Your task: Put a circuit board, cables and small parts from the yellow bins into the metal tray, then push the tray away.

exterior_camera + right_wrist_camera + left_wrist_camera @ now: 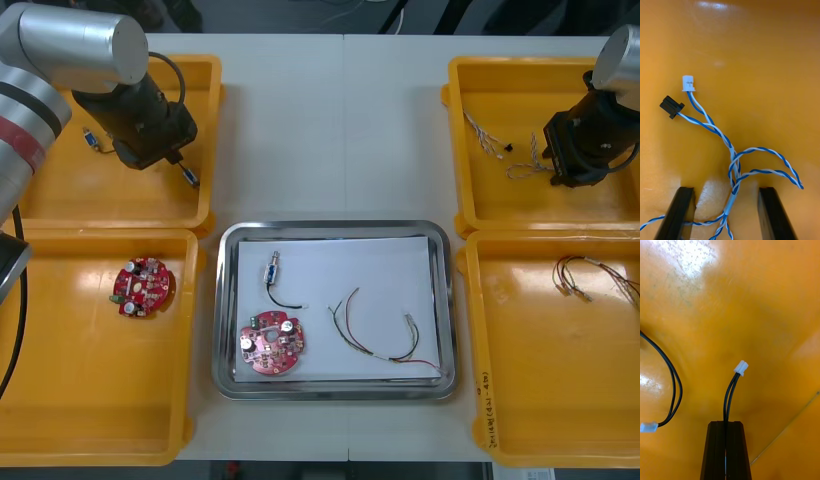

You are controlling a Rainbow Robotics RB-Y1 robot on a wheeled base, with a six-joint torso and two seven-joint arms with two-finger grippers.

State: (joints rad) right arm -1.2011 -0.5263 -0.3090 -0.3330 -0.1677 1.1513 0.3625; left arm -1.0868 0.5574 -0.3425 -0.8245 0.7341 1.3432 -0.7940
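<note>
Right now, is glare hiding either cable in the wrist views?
No. Left wrist view: glare patches on the yellow bin, clear of the black cable in the shut left gripper. Right wrist view: faint sheen far past the open right gripper; blue and white cable unobscured.

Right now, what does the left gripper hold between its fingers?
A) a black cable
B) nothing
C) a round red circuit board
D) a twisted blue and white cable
A: the left gripper, over the far left yellow bin, is shut on a black cable that ends in a white plug.
</note>
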